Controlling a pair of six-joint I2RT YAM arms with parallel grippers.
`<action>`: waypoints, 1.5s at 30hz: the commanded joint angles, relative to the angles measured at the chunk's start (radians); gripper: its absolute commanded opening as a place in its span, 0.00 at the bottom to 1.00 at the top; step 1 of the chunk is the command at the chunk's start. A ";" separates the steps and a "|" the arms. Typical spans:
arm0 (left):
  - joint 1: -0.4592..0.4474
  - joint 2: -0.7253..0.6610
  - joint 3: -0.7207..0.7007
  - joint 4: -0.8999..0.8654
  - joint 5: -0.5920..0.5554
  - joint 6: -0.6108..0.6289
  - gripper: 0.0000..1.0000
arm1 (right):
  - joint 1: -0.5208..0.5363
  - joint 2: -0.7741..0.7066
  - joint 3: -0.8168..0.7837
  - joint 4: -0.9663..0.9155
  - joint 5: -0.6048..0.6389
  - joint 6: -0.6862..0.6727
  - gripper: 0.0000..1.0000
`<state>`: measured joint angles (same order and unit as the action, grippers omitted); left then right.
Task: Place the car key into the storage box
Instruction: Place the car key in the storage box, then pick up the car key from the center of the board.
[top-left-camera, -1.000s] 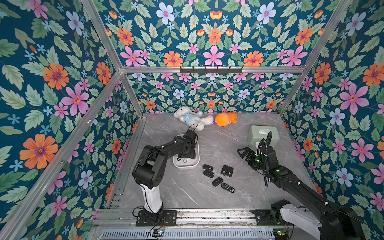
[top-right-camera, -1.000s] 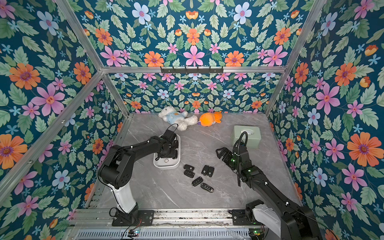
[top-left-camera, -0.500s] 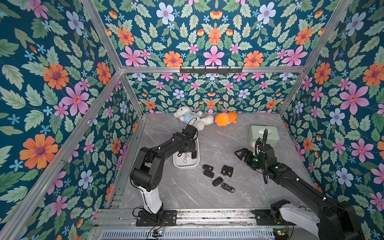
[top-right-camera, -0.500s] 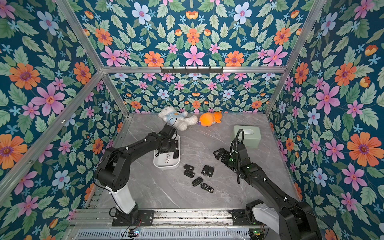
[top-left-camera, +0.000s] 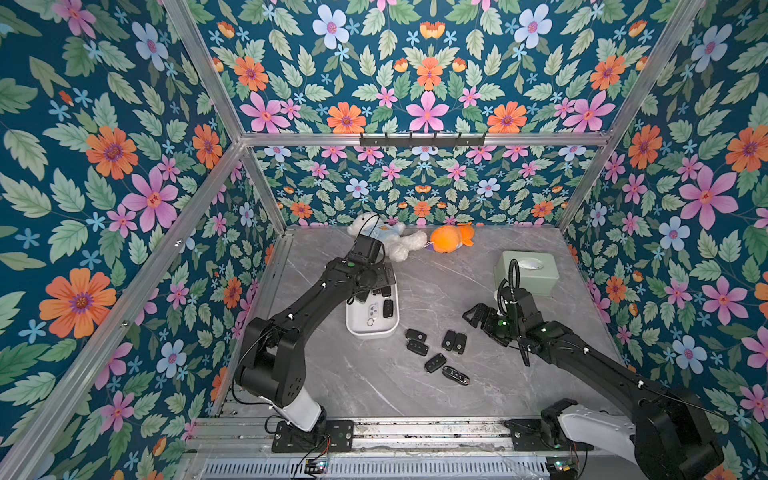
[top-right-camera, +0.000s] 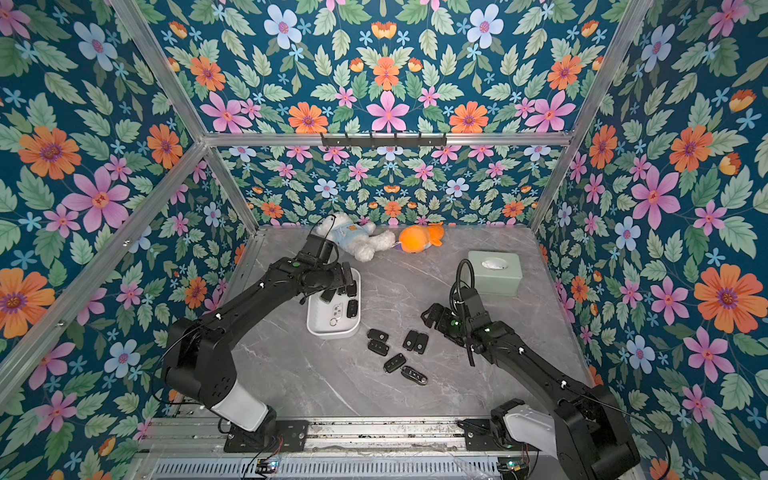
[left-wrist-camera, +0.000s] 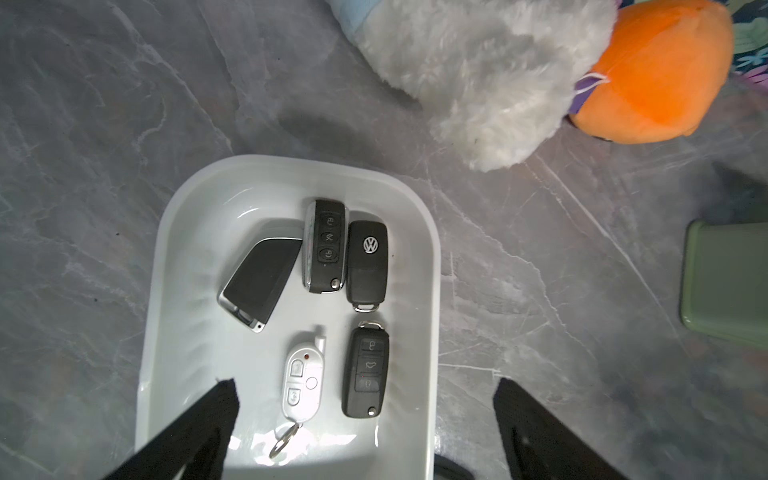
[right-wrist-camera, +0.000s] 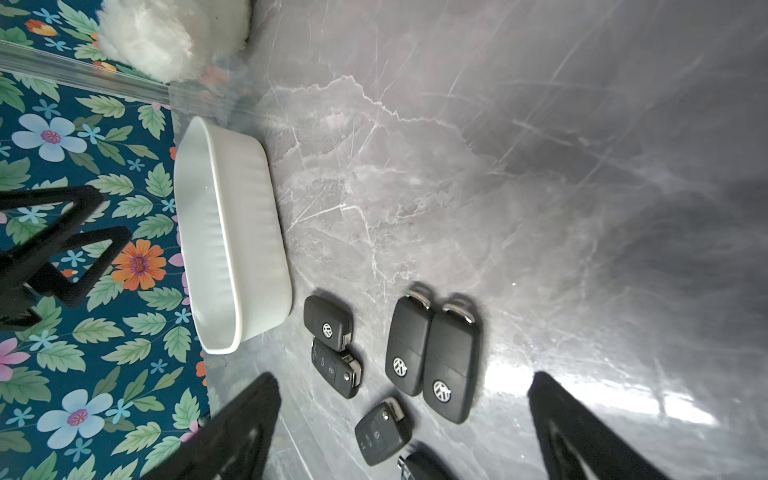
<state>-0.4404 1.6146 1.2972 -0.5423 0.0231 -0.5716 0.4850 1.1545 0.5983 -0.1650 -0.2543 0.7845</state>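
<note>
Left wrist view first: the left pincer (left-wrist-camera: 363, 388) hangs spread wide and empty over the storage box (left-wrist-camera: 187, 353), with nothing between its tips. Five car keys (left-wrist-camera: 324, 245) lie flat on the box floor, four black and one silver with a ring. I read this as the release end of a drop-off.

Over to the right pincer (right-wrist-camera: 405, 378), which is also spread wide and holding nothing. It hovers near the loose keys (top-left-camera: 435, 362) on the counter (top-left-camera: 436, 291). Six of them show in both top views, just beside the box's near end. Two lie side by side and touching. Two more seem to overlap at a corner, though the angle is poor.

The next move, by my judgement, is to choose one key, come down around its narrow sides, close and lift. The touching pair is awkward, since a tip could nudge the neighbour. The single keys nearer the robot look easier.

The counter is grey, marbled and slightly glossy, so a pushed key may slide. Floral walls (top-left-camera: 124, 166) surround it, with a hook rail (top-left-camera: 422, 139) at the back. A white plush toy (top-left-camera: 395, 243), an orange one (top-left-camera: 449, 240) and a green box (top-left-camera: 528, 272) all sit well apart from the keys.
</note>
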 joint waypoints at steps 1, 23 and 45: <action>0.016 -0.017 -0.002 0.050 0.088 0.035 1.00 | 0.042 0.016 0.006 -0.024 0.062 0.107 0.90; 0.177 -0.215 -0.330 0.299 0.422 0.012 1.00 | 0.257 0.263 0.207 -0.315 0.235 0.258 0.63; 0.184 -0.300 -0.484 0.397 0.441 -0.099 1.00 | 0.264 0.377 0.252 -0.337 0.253 0.217 0.54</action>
<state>-0.2562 1.3209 0.8135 -0.1719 0.4610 -0.6518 0.7498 1.5249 0.8425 -0.4828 -0.0223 1.0180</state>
